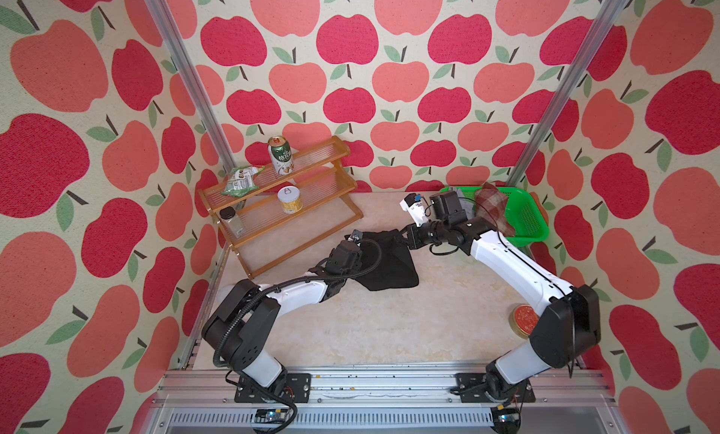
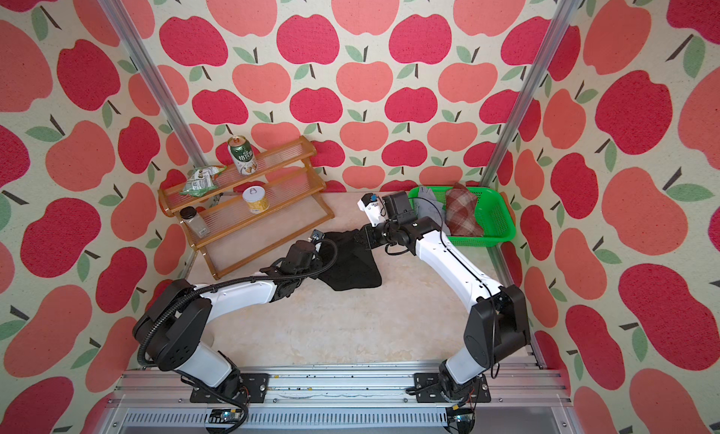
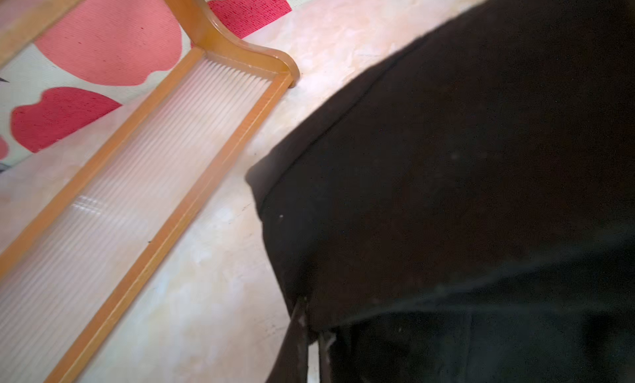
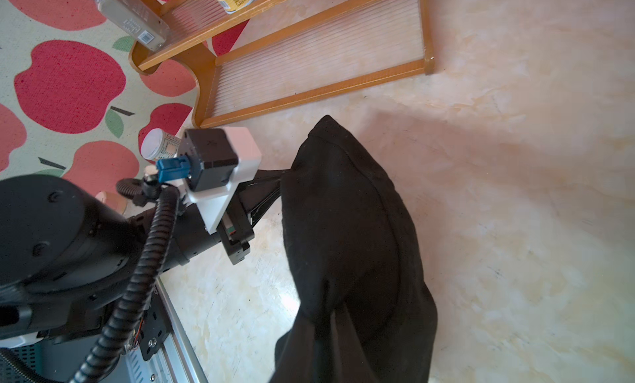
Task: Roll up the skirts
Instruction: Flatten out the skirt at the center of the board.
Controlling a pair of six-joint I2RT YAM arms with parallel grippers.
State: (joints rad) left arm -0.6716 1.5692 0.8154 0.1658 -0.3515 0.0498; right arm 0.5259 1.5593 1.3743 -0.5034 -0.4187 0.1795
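- Left gripper (image 4: 280, 183), lower centre in both top views, is clenched on the black skirt's (image 1: 383, 262) left edge.
- Right gripper (image 1: 403, 237) pinches its upper right corner, jaws closed on cloth.
- Skirt is held up over mid-table between both arms, long axis running upper left to lower right; plaid skirt (image 2: 461, 212) sits in the green basket (image 2: 496, 221).

Both end effectors (image 4: 275, 189) clamped shut
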